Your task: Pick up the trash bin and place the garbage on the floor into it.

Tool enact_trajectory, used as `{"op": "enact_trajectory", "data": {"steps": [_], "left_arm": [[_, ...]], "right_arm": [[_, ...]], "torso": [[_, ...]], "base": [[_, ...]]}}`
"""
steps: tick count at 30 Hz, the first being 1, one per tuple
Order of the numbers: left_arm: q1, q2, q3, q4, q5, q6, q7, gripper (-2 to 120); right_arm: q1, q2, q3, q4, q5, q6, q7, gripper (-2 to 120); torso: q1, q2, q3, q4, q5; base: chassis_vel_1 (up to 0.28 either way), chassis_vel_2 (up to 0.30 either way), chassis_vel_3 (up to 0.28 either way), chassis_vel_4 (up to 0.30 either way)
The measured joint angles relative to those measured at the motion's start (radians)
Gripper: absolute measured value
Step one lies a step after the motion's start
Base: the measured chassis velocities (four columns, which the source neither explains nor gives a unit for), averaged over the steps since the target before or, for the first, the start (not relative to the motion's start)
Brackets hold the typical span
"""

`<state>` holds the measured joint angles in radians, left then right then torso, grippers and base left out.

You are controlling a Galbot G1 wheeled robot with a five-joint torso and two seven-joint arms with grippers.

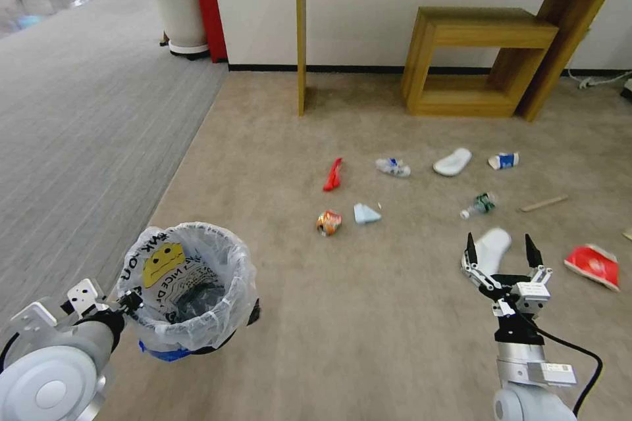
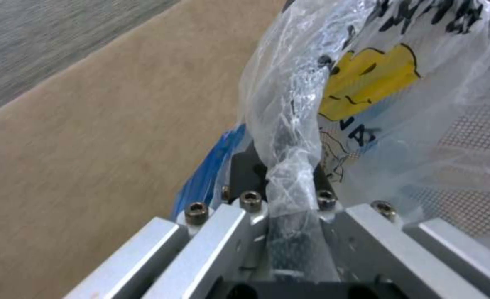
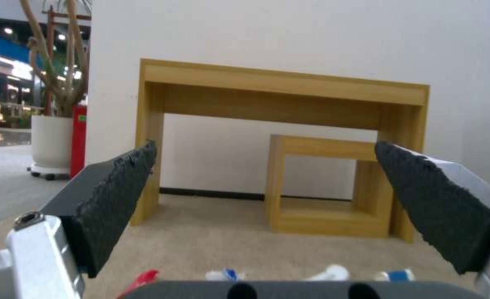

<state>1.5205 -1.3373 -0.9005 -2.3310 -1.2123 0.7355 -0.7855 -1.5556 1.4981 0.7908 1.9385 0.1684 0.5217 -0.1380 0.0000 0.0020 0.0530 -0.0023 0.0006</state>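
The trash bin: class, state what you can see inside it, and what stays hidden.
Inside the trash bin, held at its rim by the left pincer, a clear plastic liner with a yellow smiley covers the dark wall. No litter shows; the crumpled liner hides the bottom.

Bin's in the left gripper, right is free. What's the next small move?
Probably lower the open right gripper onto the white slipper just beyond its fingertips: it is the nearest litter, and the left gripper already holds the trash bin by its rim.

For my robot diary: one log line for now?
left end effector: holds trash bin rim | right end effector: open, above slipper | garbage: on floor
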Motion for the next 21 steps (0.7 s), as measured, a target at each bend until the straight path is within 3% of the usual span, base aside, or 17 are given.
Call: {"op": "enact_trajectory", "data": {"steps": [7, 21], "left_arm": [[0.000, -0.008, 0.003, 0.002, 0.007, 0.000, 0.002, 0], [-0.001, -0.017, 0.005, 0.004, 0.010, 0.000, 0.003, 0]], "right_arm": [[0.007, -0.003, -0.005, -0.009, 0.005, 0.003, -0.003, 100], [0.009, -0.005, 0.005, -0.016, 0.008, 0.001, -0.026, 100]], "torso": [[0.000, 0.000, 0.000, -0.0001, 0.0002], [0.000, 0.000, 0.000, -0.0001, 0.0002]], "base": [[-0.145, 0.181, 0.123, -0.134], [0.016, -0.024, -0.015, 0.023]]}}
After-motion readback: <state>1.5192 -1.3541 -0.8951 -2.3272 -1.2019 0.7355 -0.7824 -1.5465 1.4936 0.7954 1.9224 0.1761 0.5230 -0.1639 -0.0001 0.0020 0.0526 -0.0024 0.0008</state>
